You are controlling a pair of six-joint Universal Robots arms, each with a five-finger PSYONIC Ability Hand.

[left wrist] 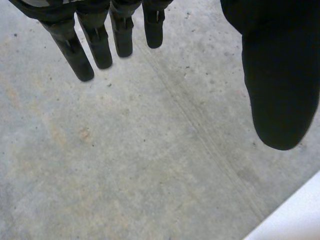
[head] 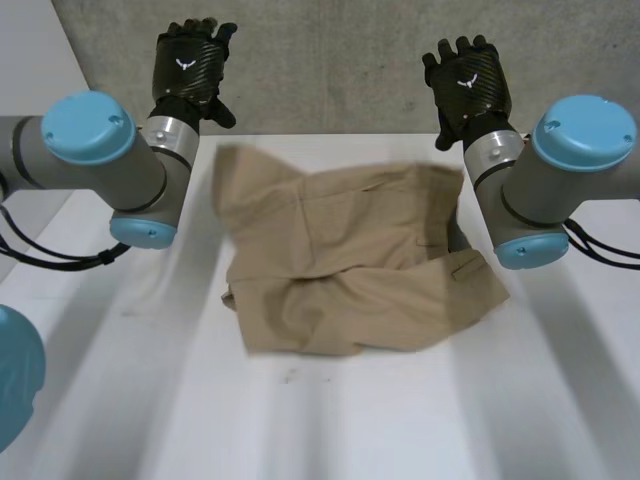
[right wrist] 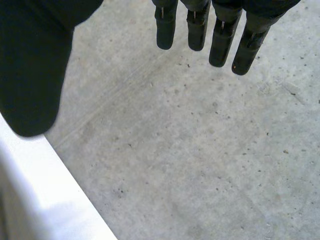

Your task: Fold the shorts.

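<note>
The tan shorts [head: 355,260] lie rumpled on the white bench [head: 400,420], one layer doubled over another, with a pocket flap showing on the side nearer the right arm. A grey concrete wall [head: 330,60] rises beyond the shorts, past the bench's far edge. The left robot hand [head: 190,70] is raised beyond the shorts in front of that wall, well apart from the cloth. Its fingers [left wrist: 100,45] are straight, spread from the thumb, and hold nothing. The right robot hand [head: 468,85] is raised the same way beyond the shorts' other side, its fingers [right wrist: 220,45] straight and empty.
</note>
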